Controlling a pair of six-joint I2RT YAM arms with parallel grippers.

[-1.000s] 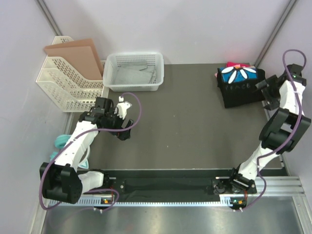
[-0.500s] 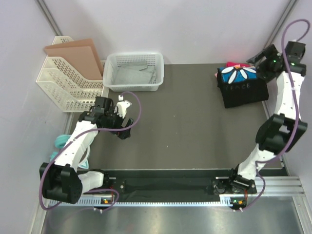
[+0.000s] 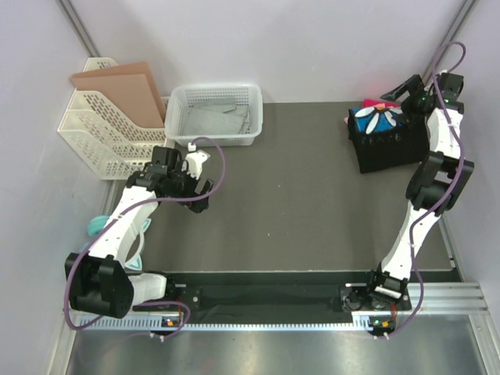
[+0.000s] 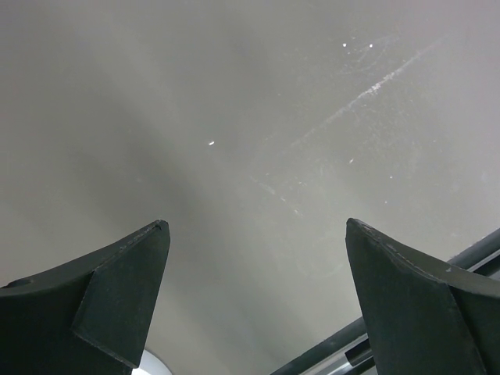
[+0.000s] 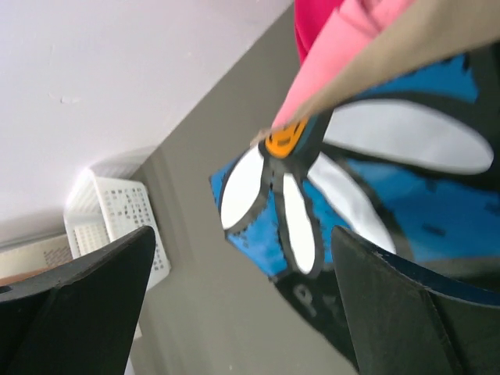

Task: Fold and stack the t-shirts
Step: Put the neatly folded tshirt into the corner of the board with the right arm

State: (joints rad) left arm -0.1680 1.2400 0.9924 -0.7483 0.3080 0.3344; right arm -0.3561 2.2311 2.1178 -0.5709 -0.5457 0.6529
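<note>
A folded black t-shirt [image 3: 391, 144] with a blue-and-white flower print lies at the table's far right. Pink cloth [image 3: 379, 104] and a tan edge [image 3: 373, 108] peek out behind it. In the right wrist view the black shirt's print [image 5: 367, 195] fills the right side, with pink cloth [image 5: 328, 47] and a tan strip [image 5: 406, 47] above it. My right gripper [image 3: 408, 87] is open, raised over the back right corner of the stack. My left gripper [image 3: 197, 181] is open and empty over bare table [image 4: 250, 156] at the left.
A white mesh basket [image 3: 215, 115] stands at the back centre-left. A white file rack [image 3: 105, 133] holding brown cardboard sheets [image 3: 125, 90] stands at the back left. A teal object [image 3: 98, 226] lies off the table's left edge.
My right arm has swung up and back, from beside the stack's right edge to above its back corner. My left gripper has shifted slightly back and up.
</note>
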